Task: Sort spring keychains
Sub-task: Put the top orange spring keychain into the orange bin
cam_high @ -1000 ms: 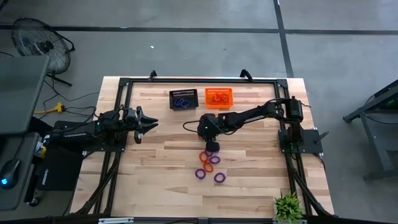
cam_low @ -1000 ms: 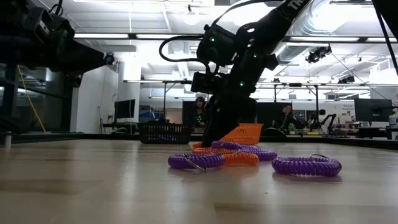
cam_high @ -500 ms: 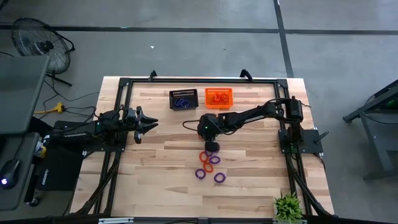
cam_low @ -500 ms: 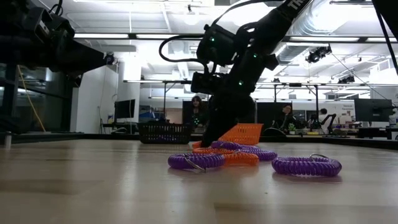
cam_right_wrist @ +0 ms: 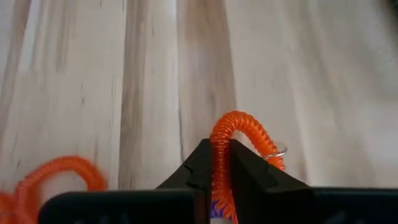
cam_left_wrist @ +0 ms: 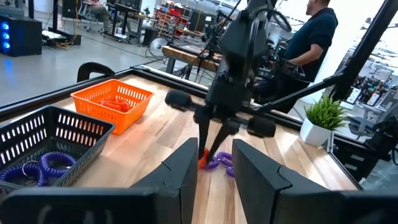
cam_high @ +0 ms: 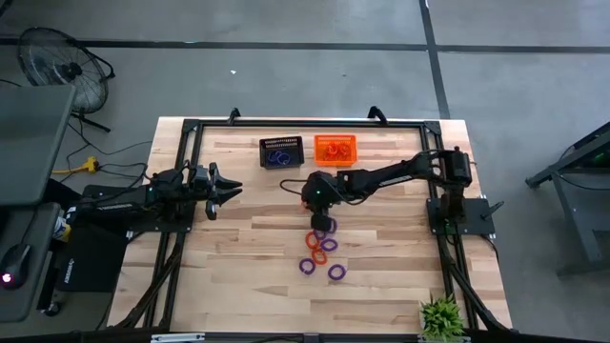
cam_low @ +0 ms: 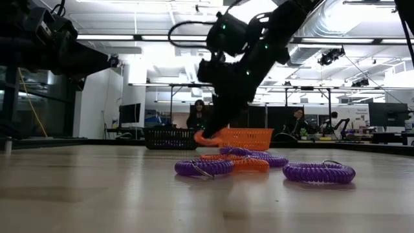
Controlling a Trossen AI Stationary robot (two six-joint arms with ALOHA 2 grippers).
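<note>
Right wrist view: our right gripper (cam_right_wrist: pixel 217 163) is clenched on an orange keychain (cam_right_wrist: pixel 239 134); next, we carry it to the orange basket (cam_high: pixel 335 150).

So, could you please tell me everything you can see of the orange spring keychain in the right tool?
The orange spring keychain is a tightly coiled, plastic-looking loop with a small metal ring on one side. The right tool is shut on it, pinching one stretch of coil so the rest arches out beyond the fingertips. In the low view it hangs clear of the table, above the keychains left in the pile, with nothing but the tool touching it.
</note>
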